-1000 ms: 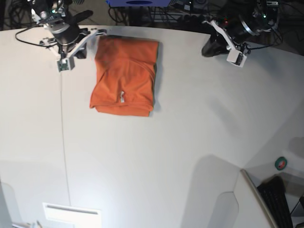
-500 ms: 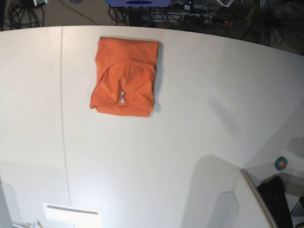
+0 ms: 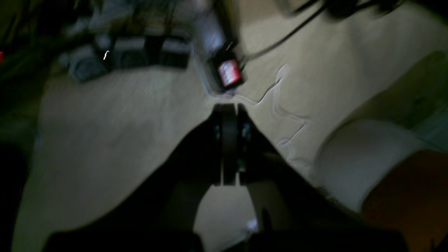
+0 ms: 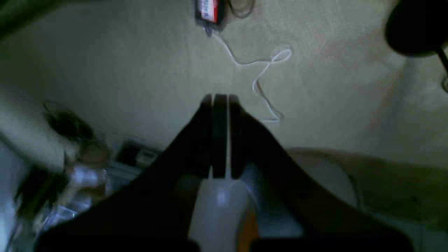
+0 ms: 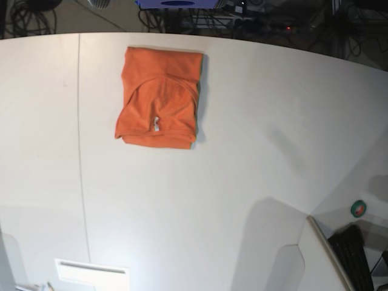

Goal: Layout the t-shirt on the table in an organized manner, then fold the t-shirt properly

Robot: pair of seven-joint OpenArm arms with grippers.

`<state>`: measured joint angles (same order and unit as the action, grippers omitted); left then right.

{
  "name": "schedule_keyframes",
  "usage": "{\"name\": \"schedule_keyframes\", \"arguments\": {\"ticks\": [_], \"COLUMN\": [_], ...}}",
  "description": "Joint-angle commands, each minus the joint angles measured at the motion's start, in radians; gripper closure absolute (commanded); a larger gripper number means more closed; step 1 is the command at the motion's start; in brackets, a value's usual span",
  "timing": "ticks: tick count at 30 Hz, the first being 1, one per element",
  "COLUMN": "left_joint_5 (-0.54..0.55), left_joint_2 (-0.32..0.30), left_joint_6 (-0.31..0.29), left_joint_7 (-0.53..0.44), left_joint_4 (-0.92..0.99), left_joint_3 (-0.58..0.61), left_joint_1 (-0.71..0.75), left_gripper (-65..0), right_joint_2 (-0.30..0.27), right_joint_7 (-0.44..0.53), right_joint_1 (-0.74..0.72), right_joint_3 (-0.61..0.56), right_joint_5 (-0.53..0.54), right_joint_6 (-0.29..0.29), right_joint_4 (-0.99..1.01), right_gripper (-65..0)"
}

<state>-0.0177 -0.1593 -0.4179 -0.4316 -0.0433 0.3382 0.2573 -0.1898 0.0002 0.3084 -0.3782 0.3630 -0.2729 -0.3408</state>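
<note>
two arms are absent from the base view, and both wrist cameras look off the desk toward a carpeted floor with loose cable, which suggests the arms are moving clear of the work because no handling is in hand. in the left wrist view the left gripper point(image 3: 229, 143) sits at frame centre with its fingers point(image 3: 217, 147) pressed together on nothing; the picture is dark and blurred, and an orange patch at the lower right corner cannot be identified with certainty. in the right wrist view the right gripper point(image 4: 219, 136) likewise shows its fingers point(image 4: 206, 140) closed against each other, empty, above a white cable point(image 4: 260, 75) lying in the upper middle of the frame.

the t-shirt point(image 5: 160, 97) lies in the upper left part of the base view, flat on the desk point(image 5: 254, 170) and just right of the thin dark seam point(image 5: 80, 151) that runs down the left side. it is a compact, roughly rectangular orange packet, slightly wider toward its lower edge, with edges fairly straight and layers stacked. a curved fold line arcs across its upper layer, and a small white tag point(image 5: 156, 124) shows near the lower middle. judged from this shape, the folding appears complete or nearly so. a green roll of tape point(image 5: 359, 208) sits at the lower right, well apart from the shirt.
</note>
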Motion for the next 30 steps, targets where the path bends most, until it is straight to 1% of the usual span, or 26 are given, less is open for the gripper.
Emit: {"name": "schedule_keyframes", "arguments": {"ticks": [1, 3, 5, 7, 9, 12, 14, 17, 22, 25, 28, 30], "left_joint_5": [0.002, 0.003, 0.006, 0.054, 0.114, 0.131, 0.131, 0.131, 0.131, 0.131, 0.131, 0.132], "left_joint_2": [0.004, 0.016, 0.025, 0.043, 0.051, 0.053, 0.053, 0.048, 0.036, 0.036, 0.036, 0.034], "left_joint_6": [0.012, 0.063, 0.129, 0.178, 0.221, 0.281, 0.291, 0.293, 0.293, 0.293, 0.293, 0.293], "left_joint_7": [-0.031, -0.028, -0.022, -0.022, -0.029, -0.026, -0.022, -0.022, -0.022, -0.022, -0.022, -0.022], "left_joint_4": [0.023, 0.013, -0.013, -0.034, -0.048, -0.048, -0.046, -0.043, -0.043, -0.043, -0.042, -0.042], "left_joint_3": [0.000, 0.000, 0.000, 0.000, 0.011, 0.011, 0.012, 0.012, 0.014, 0.014, 0.014, 0.014], "left_joint_1": [-0.006, -0.023, -0.028, -0.028, -0.023, -0.023, -0.023, -0.023, -0.006, 0.004, 0.015, 0.021], "left_gripper": [0.0, 0.0, 0.0, 0.0, 0.0, 0.0, 0.0, 0.0, 0.0, 0.0, 0.0, 0.0], "right_joint_2": [0.003, 0.026, 0.048, 0.049, 0.051, 0.051, 0.051, 0.059, 0.075, 0.108, 0.122, 0.141], "right_joint_7": [0.059, 0.202, 0.295, 0.326, 0.330, 0.332, 0.334, 0.334, 0.329, 0.329, 0.329, 0.329], "right_joint_1": [-0.018, -0.078, -0.102, -0.104, -0.113, -0.114, -0.114, -0.111, -0.111, -0.110, -0.110, -0.099], "right_joint_3": [-0.034, -0.087, -0.137, -0.172, -0.196, -0.196, -0.196, -0.196, -0.195, -0.196, -0.199, -0.196], "right_joint_5": [-0.006, -0.006, -0.006, -0.006, -0.006, -0.005, -0.005, -0.005, -0.005, -0.005, -0.005, -0.005], "right_joint_6": [-0.006, -0.006, -0.006, -0.006, -0.006, -0.006, -0.006, -0.006, -0.006, -0.006, -0.006, -0.006], "right_joint_4": [0.092, 0.219, 0.277, 0.274, 0.274, 0.274, 0.266, 0.233, 0.233, 0.234, 0.234, 0.234], "right_gripper": [0.0, 0.0, 0.0, 0.0, 0.0, 0.0, 0.0, 0.0, 0.0, 0.0, 0.0, 0.0]}}
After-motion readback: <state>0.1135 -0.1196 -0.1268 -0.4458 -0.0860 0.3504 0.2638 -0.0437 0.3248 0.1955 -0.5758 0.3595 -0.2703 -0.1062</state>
